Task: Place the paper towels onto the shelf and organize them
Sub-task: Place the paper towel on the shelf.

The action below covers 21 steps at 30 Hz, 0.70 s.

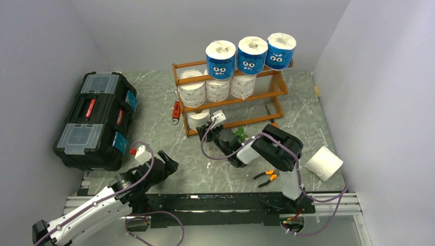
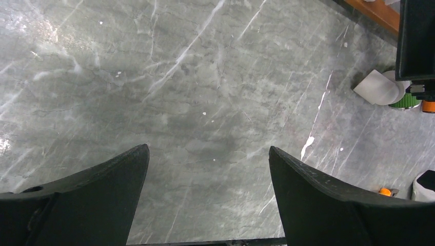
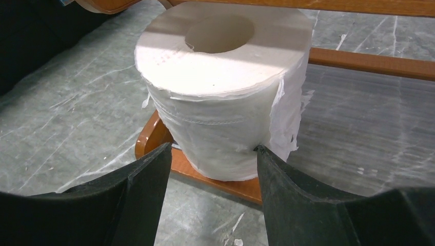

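My right gripper (image 3: 213,148) sits at the lowest tier of the shelf (image 1: 261,96). Its black fingers (image 3: 138,189) flank a plain white roll (image 3: 220,77) standing core-up on the tier's front left corner. I cannot tell whether the jaws press it or merely bracket it. Above, three white rolls (image 1: 217,89) fill the middle tier and three blue-wrapped rolls (image 1: 252,55) line the top. Another loose roll (image 1: 323,163) lies on the marble table (image 1: 154,97) at far right, well apart from the shelf. My left gripper (image 2: 209,154) hovers over the table, jaws wide apart and holding nothing.
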Each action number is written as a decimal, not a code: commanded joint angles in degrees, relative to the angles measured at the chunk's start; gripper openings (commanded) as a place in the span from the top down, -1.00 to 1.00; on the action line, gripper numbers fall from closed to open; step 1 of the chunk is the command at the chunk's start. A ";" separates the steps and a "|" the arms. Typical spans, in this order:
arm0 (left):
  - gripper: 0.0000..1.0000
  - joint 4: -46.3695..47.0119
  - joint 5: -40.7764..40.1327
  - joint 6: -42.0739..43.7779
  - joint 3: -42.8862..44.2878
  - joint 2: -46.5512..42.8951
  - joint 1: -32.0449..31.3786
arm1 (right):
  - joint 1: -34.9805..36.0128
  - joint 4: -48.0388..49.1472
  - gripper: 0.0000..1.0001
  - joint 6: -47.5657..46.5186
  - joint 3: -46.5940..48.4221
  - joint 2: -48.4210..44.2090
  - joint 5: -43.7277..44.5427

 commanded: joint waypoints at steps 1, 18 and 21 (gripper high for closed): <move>-0.86 -1.20 -1.96 -1.18 0.05 -1.20 0.17 | -0.14 0.15 -0.27 1.00 2.54 1.40 0.38; -0.86 -2.90 -3.38 -1.44 0.64 -1.93 0.19 | -0.36 -3.66 -0.27 0.84 6.86 3.73 2.69; -0.85 -2.96 -3.34 -1.46 0.53 -1.95 0.14 | -0.39 -4.21 -0.27 0.90 7.48 4.32 3.33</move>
